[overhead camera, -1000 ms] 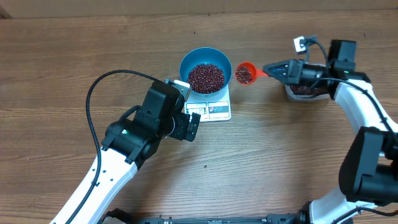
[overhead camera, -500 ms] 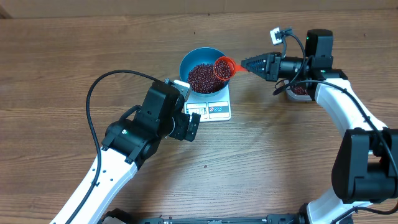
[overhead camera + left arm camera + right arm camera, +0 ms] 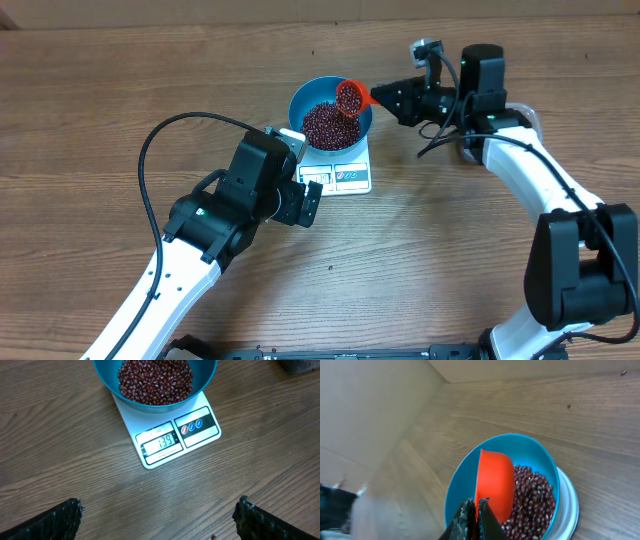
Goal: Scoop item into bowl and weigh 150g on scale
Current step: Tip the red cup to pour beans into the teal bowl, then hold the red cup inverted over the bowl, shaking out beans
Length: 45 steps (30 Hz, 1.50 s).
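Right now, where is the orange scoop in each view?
Overhead: the orange scoop is tilted over the right rim of the blue bowl, top centre.
Left wrist: not in it.
Right wrist: lower centre, over the beans, gripped by the right hand.
Shared landmark: the blue bowl, in all three.

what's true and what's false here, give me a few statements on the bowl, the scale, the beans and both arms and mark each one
1. The round bright blue bowl sits on the small white square scale. True.
2. The scale's display reads 150. False: it reads 139.
3. The right tool grips an orange plastic scoop tipped over the bowl. True.
4. The left tool is shut on the bowl's rim. False: it is open, holds nothing and is apart from the bowl and the scale.
5. The bowl is empty. False: it holds a heap of dark red-brown beans.
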Available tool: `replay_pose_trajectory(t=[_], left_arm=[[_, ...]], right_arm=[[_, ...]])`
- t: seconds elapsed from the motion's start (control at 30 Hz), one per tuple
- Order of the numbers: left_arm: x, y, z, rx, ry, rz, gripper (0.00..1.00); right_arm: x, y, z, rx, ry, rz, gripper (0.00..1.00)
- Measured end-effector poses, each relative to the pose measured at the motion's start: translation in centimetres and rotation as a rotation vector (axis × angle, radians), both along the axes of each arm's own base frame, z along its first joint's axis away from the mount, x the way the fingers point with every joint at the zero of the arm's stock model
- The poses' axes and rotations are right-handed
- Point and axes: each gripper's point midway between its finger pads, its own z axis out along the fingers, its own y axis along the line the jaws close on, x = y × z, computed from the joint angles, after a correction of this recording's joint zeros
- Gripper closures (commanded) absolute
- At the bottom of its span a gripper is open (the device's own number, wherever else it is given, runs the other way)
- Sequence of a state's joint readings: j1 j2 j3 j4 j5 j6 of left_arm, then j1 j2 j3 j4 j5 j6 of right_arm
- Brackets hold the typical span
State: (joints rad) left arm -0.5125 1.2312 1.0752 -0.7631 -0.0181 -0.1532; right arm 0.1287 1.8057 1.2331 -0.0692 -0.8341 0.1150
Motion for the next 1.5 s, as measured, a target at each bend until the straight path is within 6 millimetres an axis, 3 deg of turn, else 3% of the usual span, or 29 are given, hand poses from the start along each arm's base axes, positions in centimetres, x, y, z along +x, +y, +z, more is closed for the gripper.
replay_pose_trajectory(t=[0.5,1.5], left_arm=[[0.0,0.0,0.0,0.000,0.000,0.000,0.01],[0.0,0.0,0.0,0.000,0.000,0.000,0.00]], right_arm=[[-1.0,3.2,-0.4,-0.180,-0.289,0.166,0.96],[-1.1,3.1,-0.9,-0.220,-0.316,0.180,0.96]])
